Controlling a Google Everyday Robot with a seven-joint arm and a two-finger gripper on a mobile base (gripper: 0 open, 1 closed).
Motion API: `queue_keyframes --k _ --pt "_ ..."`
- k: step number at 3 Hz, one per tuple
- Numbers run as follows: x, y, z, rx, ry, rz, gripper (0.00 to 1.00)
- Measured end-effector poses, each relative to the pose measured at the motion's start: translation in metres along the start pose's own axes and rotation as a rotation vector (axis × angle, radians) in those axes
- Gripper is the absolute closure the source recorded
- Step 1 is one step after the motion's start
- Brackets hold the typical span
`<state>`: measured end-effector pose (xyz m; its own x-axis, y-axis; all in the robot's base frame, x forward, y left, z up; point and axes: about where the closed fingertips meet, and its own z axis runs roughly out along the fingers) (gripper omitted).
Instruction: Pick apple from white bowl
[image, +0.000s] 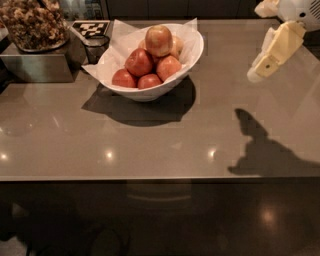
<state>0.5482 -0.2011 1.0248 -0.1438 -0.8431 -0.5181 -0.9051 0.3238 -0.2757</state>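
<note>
Camera view: cream claw (262, 68), upper right

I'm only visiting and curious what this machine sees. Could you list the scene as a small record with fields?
surface: counter
container: white bowl, paper-lined, far left-centre of the counter
target: apple, biggest, golden with a red blush, on top of the pile
other fruit: red apples; pale apple behind
robot: gripper, upper right, above the counter, well apart from the bowl
far left: metal box
</note>
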Motion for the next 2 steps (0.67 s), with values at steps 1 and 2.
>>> queue_keyframes --k 1,2 --pt "-0.025 -0.026 0.018 0.001 -0.059 -0.018 0.0" --pt "-0.051 -0.045 0.041 -0.023 -0.089 -0.044 0.0"
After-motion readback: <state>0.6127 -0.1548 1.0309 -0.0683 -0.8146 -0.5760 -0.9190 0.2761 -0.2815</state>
